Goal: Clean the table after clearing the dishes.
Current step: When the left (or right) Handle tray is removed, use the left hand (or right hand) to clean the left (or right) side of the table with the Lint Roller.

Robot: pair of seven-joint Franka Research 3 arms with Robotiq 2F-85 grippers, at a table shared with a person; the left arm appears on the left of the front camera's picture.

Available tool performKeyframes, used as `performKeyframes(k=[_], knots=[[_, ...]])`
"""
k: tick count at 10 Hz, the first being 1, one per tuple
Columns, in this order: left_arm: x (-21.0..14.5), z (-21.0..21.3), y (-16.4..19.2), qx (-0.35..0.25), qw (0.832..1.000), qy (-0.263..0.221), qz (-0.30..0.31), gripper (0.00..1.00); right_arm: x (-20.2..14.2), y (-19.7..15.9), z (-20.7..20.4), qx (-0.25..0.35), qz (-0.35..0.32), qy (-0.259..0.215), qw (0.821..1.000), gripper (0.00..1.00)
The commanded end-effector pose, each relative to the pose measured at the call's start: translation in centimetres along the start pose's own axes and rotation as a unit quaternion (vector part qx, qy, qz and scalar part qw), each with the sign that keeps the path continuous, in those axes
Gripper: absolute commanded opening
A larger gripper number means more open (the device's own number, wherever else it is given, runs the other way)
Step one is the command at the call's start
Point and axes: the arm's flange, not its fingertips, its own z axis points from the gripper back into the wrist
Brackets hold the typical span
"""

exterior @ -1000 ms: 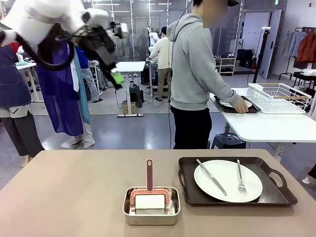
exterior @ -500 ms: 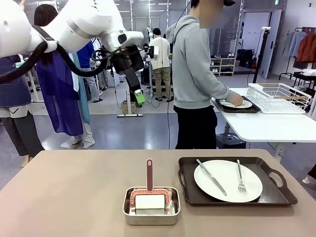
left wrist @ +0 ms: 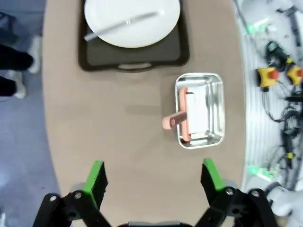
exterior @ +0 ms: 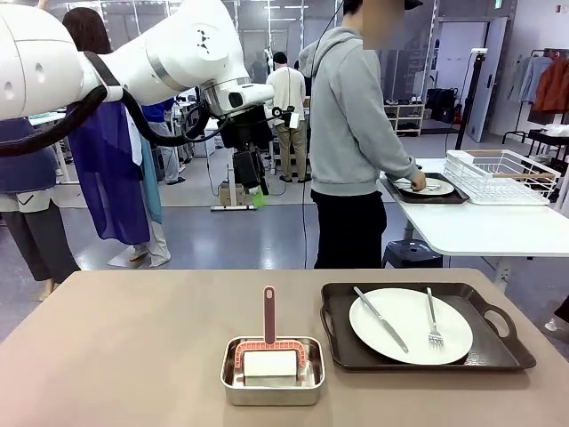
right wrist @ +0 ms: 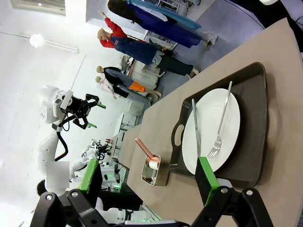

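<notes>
The left half of the table (exterior: 124,347) is lying bare, leaving open passage; the steel pan (exterior: 228,378) is sitting near the front middle, its pink handle (exterior: 269,313) sticking straight up; just beside it, the dark tray (exterior: 338,351) carrying a plate (exterior: 411,326) is taking up the right side.

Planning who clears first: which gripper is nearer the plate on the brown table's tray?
Right. The right gripper hovers beside the tray, the plate just beyond its fingers. The left gripper hangs high above the table, far from it.
</notes>
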Motion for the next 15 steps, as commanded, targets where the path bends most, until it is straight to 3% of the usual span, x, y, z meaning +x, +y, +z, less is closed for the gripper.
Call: performKeyframes(k=[1, 9, 11, 15], knots=[[0.0, 0.5, -0.5, -0.015, 1.0, 0.009, 0.012, 1.0, 0.1, 0.4, 0.0, 0.001, -0.001, -0.002, 1.0, 1.0], [-0.1, -0.1, -0.2, -0.008, 1.0, 0.004, 0.003, 1.0, 0.1, 0.4, 0.0, 0.001, -0.001, -0.002, 1.0, 1.0], [1.3, -4.1, 1.1, -0.051, 0.997, 0.043, 0.043, 1.0, 0.1, 0.4, 0.0, 0.001, -0.001, -0.002, 1.0, 1.0], [1.8, -11.1, 3.2, -0.118, 0.987, 0.095, 0.062, 1.0, 0.1, 0.4, 0.0, 0.001, -0.001, -0.002, 1.0, 1.0]])
